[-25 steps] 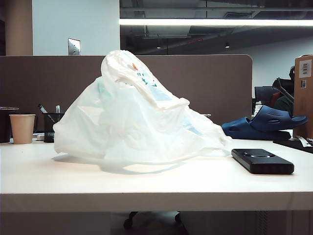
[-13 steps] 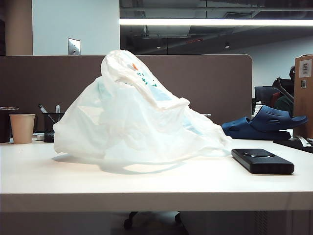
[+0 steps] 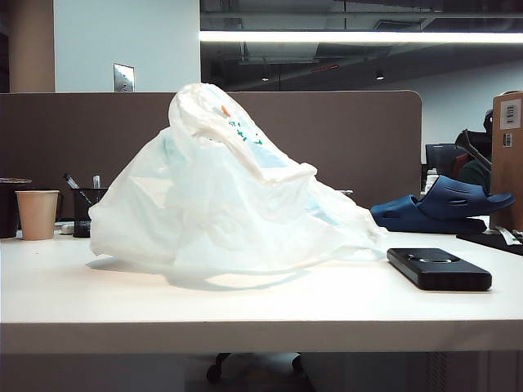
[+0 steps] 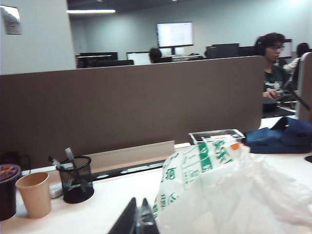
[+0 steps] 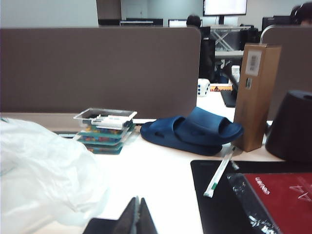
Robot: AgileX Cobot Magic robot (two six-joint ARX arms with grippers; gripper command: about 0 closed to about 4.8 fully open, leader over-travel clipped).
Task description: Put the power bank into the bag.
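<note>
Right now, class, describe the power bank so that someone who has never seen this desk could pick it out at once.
Start at the big crumpled white bag in the middle of the white table. To the right of it, apart from it and near the front edge, lies the power bank. It is a flat black slab with rounded edges, unlike the dark blue clog behind it.

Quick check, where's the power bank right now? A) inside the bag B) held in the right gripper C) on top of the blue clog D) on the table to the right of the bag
D: in the exterior view the power bank lies flat on the table, just right of the bag and in front of the blue clog, with no gripper on it.
</note>
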